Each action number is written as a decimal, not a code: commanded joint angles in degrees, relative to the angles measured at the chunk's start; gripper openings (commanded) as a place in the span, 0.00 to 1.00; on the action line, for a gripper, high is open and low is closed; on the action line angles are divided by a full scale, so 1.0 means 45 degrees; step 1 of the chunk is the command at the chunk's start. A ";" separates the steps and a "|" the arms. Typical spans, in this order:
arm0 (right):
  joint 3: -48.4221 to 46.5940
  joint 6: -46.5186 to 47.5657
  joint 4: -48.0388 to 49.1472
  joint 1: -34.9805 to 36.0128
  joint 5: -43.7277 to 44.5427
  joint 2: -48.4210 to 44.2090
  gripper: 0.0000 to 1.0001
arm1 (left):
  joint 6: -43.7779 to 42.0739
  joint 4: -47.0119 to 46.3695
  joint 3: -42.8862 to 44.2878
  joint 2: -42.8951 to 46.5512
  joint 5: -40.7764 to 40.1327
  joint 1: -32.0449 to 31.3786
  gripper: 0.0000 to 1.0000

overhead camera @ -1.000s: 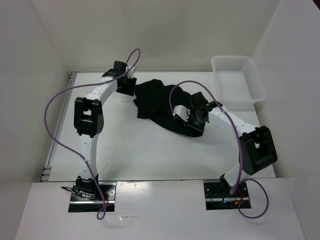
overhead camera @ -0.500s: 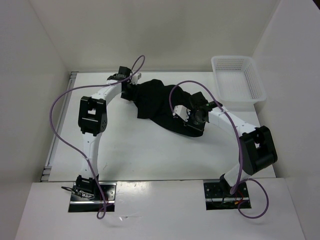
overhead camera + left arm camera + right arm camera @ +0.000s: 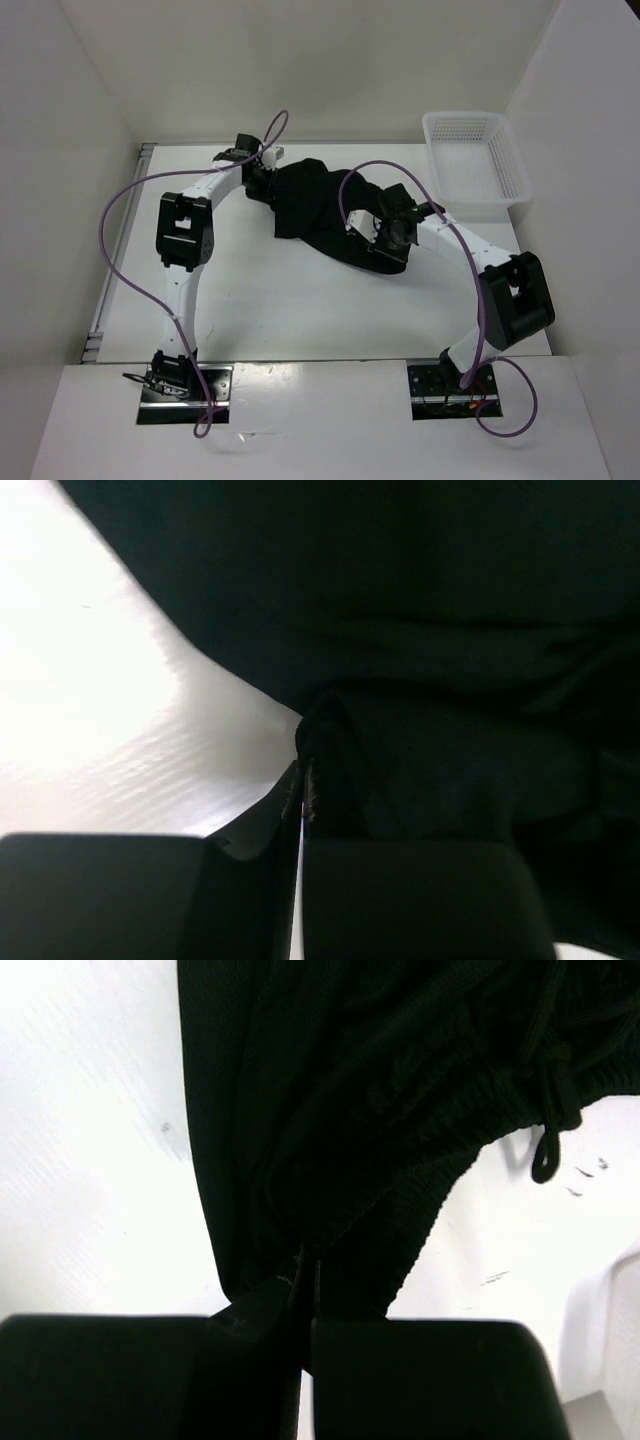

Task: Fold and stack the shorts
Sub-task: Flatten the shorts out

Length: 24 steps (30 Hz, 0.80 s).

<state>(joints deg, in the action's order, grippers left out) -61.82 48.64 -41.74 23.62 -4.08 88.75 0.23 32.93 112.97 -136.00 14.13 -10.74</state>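
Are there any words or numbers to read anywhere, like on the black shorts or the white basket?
None can be read.
The shorts are plain black, with no tag or logo showing in any view.
The basket is plain white mesh with no label.
Nothing else in the pictures carries print that can be made out.

In both wrist views the shorts run off the top edge, the fold at the left gripper is dark and blurred, the right gripper has its tips sunk in cloth, and the drawstring seems cut off at the right edge.
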 commanded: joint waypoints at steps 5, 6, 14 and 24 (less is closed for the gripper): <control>-0.3559 -0.2446 0.0503 -0.0169 -0.1886 0.0742 0.00 | -0.0051 0.3166 0.0262 0.0985 0.4044 0.1603 0.00; -0.4456 -0.2972 0.0776 -0.0460 -0.2390 0.1075 0.00 | -0.0051 0.4331 0.1969 0.0985 0.4260 0.2379 0.00; -1.4696 -0.8056 0.1893 -0.2514 -0.3352 0.5647 0.00 | -0.0051 0.4497 0.2730 0.3229 0.4725 0.5468 0.00; -0.8969 -0.5076 0.0157 -0.1695 -0.4973 0.3308 0.00 | -0.0051 0.9226 -0.1700 0.4263 0.4771 0.5766 0.00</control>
<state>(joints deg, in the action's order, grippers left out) -109.56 18.26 -35.53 13.52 -23.70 109.25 0.23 62.57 110.83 -115.94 35.16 15.22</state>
